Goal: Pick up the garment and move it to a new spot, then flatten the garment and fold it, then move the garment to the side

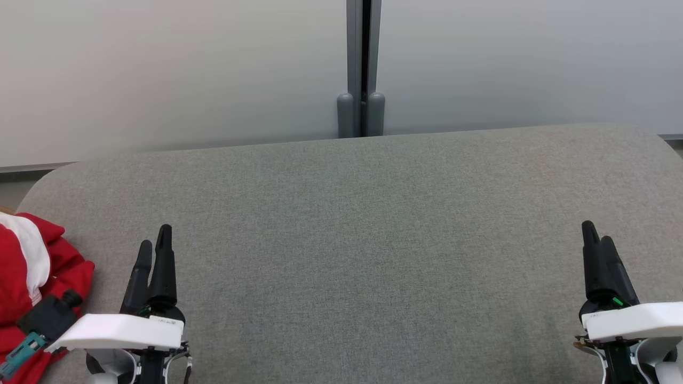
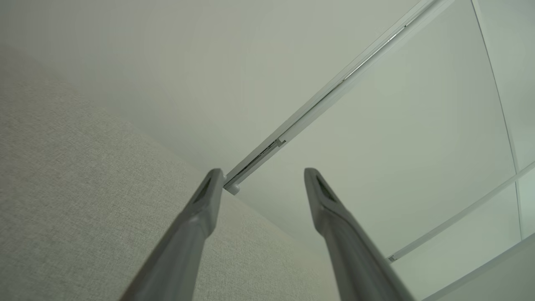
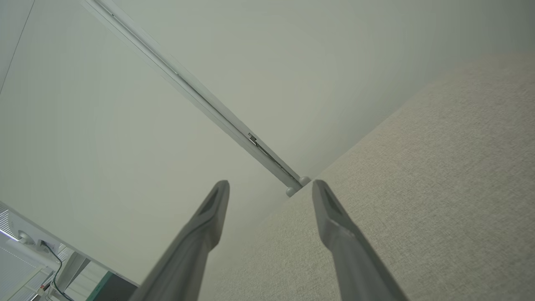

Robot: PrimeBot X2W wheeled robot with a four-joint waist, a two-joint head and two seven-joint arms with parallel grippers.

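Head view: on the grey fabric-covered table [image 1: 373, 229], the red-and-white garment [image 1: 26, 277], perhaps a jacket, lies crumpled at the left edge. The left gripper [image 1: 155, 238] and right gripper [image 1: 597, 234] have fingers apart, empty; I judge no step is done yet.

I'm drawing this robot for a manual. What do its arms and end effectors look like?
Each end effector has two long, dark, tapering fingers on a black base: left end effector, right end effector. A white shell covers each wrist. A green light glows on the right one; a black block with a teal connector sits beside the left wrist.
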